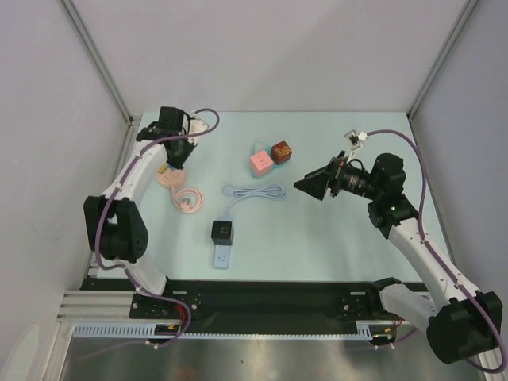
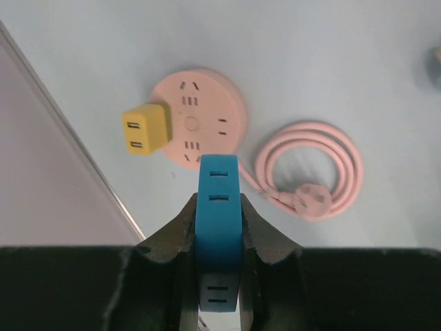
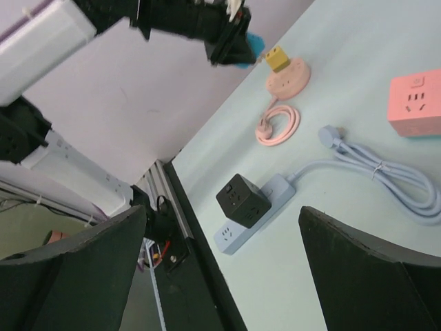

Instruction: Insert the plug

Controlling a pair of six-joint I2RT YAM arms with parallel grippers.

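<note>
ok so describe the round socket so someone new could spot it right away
Go to the table's left side, under the left tool holding a blue plug. The round socket lies flat there, its pink cord coiled beside it. It is the only disc-shaped one and carries a yellow plug.

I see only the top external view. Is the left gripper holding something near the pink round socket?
Observer: Yes, the left wrist view shows the left gripper shut on a blue adapter.
Operator: Are the outlets of the pink round socket free?
Observer: The outlets on its top face show open; a yellow adapter sits at one edge.
Operator: And the right gripper?
Observer: Its wrist view shows it wide open, holding nothing.
</note>
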